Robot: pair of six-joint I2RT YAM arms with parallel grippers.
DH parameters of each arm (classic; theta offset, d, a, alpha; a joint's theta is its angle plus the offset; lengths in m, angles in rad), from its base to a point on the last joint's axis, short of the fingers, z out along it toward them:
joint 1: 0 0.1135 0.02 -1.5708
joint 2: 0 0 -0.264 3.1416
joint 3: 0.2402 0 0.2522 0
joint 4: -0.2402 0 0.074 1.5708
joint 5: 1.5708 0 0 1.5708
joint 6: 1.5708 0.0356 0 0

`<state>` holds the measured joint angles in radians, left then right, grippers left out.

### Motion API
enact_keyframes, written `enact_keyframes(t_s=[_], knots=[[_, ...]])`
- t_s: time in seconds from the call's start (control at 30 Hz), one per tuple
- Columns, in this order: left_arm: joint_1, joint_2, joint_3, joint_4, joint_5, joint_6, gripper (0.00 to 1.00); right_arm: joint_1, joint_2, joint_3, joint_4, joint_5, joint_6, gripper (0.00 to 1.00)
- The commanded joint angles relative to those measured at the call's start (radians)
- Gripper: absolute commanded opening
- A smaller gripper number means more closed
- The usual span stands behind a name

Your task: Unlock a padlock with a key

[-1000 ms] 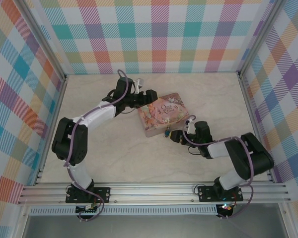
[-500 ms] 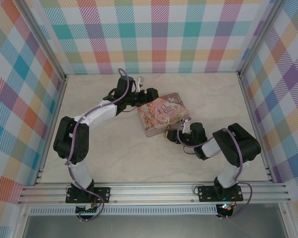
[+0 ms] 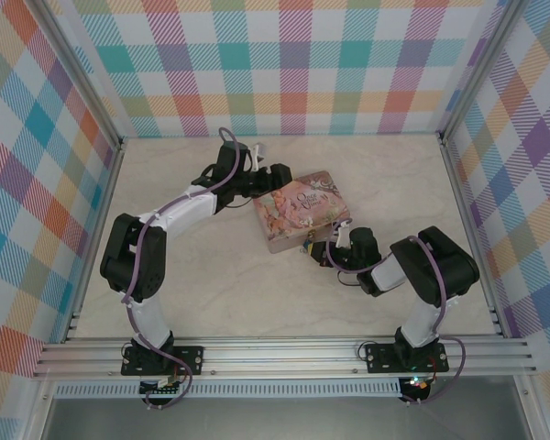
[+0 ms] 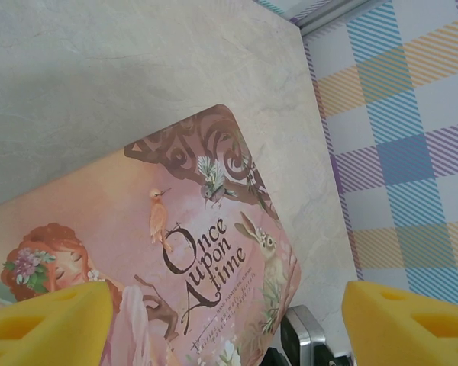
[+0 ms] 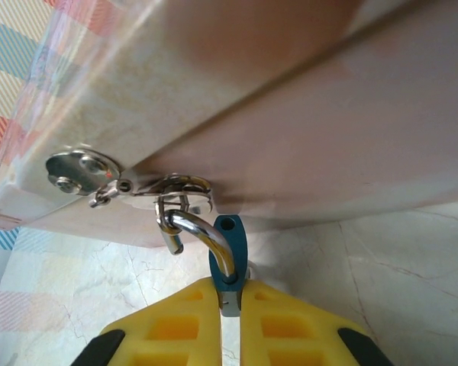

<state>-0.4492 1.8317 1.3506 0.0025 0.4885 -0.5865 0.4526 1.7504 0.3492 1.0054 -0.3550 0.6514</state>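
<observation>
The padlock (image 5: 227, 250), dark blue with a silvery shackle (image 5: 198, 232), hangs from a metal hasp (image 5: 175, 189) on the side wall of a pink "Once upon a time" storybook tin (image 3: 298, 206). The tin lies flat a little right of the middle of the pale marbled tabletop (image 3: 211, 284).

At left in the overhead view, the left arm (image 3: 179, 213) curves in from its base to the tin's far left corner, where the left gripper (image 3: 273, 177) sits. Its wrist camera shows the jaws spread wide, a yellow pad (image 4: 46, 320) at each side of the frame and the illustrated lid between and below them. Whether either pad touches the tin cannot be told.

At centre, the tin lies askew to the table edges. On its near side, further right, the right gripper (image 3: 319, 249) meets the tin low down. Its wrist camera shows the jaws pressed together on the padlock's blue body, with yellow fingers (image 5: 175, 324) pinching it from both sides just below the shackle. The shackle is hooked through the hasp's loop, and a round rivet plate (image 5: 80, 168) anchors the hasp to the tin wall.

Pastel plaid panels (image 3: 293, 64) enclose the workspace on three sides.
</observation>
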Motion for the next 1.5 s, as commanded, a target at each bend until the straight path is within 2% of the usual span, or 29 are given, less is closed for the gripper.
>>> enact_keyframes(t_s=[0.0,0.2,0.57,1.47], knots=[[-0.01,-0.035,-0.037,0.0,-0.008,0.022,0.78,0.004,-0.032,-0.009,0.012,0.039,0.014,0.11],[-0.044,-0.118,-0.095,0.001,-0.055,0.063,0.78,0.0,-0.11,0.007,-0.106,0.105,0.048,0.09],[-0.155,-0.096,-0.117,0.012,-0.082,0.07,0.78,-0.012,-0.135,0.069,-0.277,0.157,0.152,0.09],[-0.164,-0.019,-0.267,0.048,-0.14,0.053,0.78,-0.097,-0.2,0.198,-0.529,0.172,0.185,0.1]])
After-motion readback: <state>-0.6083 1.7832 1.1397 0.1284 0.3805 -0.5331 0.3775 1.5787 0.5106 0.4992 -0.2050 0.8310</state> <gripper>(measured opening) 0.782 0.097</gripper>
